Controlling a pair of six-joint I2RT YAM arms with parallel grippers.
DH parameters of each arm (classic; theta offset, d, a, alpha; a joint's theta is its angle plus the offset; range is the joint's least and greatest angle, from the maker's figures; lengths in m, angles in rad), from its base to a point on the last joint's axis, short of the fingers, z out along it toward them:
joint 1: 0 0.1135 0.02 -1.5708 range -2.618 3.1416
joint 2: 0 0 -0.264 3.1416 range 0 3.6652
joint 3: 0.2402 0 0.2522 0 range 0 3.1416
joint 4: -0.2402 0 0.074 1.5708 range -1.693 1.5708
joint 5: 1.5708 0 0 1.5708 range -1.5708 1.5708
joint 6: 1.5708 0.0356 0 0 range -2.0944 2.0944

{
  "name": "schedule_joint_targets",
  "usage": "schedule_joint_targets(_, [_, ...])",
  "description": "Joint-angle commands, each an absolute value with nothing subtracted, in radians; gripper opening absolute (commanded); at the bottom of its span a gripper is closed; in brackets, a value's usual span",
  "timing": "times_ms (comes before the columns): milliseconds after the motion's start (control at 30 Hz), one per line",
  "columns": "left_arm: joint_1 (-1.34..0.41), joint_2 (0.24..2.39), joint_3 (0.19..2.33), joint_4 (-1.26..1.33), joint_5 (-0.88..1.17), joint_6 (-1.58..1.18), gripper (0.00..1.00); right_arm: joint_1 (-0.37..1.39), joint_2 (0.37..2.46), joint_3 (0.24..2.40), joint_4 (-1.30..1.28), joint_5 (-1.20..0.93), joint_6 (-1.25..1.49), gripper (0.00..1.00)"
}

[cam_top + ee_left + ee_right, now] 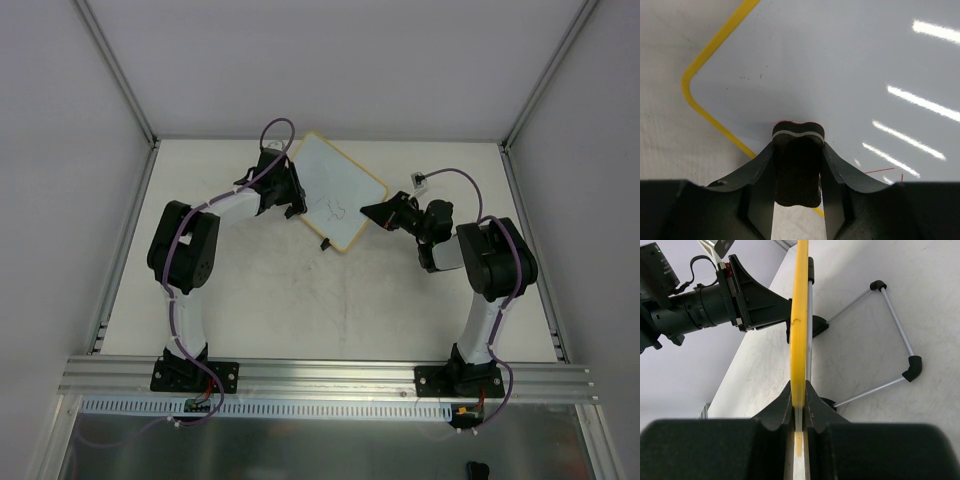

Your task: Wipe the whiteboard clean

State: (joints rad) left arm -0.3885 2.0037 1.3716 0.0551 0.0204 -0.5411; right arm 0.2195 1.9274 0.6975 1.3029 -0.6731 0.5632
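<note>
Whiteboard (335, 190) — eraser (797, 170) before, wire stand (898, 322) behind

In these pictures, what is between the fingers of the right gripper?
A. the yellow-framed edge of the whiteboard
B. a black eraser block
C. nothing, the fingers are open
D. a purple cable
A: in the right wrist view, the right gripper is shut on the yellow edge of the whiteboard, while the black eraser sits in the left gripper.

Off-white table (300, 310), whiteboard (340, 185) standing on wire legs (912, 369)
</note>
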Motion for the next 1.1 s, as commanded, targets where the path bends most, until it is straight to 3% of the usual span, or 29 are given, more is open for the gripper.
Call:
schedule_joint_targets(0, [-0.436,2.046,1.381,-0.005,-0.058,-0.554,0.0,0.244,1.899,0.712,1.532,-0.726,0.538,0.0])
schedule_joint_targets(567, [-0.56,2.092,1.468,-0.005,-0.057,-0.696,0.0,0.244,1.888,0.712,1.532,-0.736,0.532,0.0])
schedule_joint_targets(1067, [-0.655,2.068,1.341,0.098,-0.003,-0.766,0.0,0.244,1.887,0.713,1.534,-0.745,0.529,0.0])
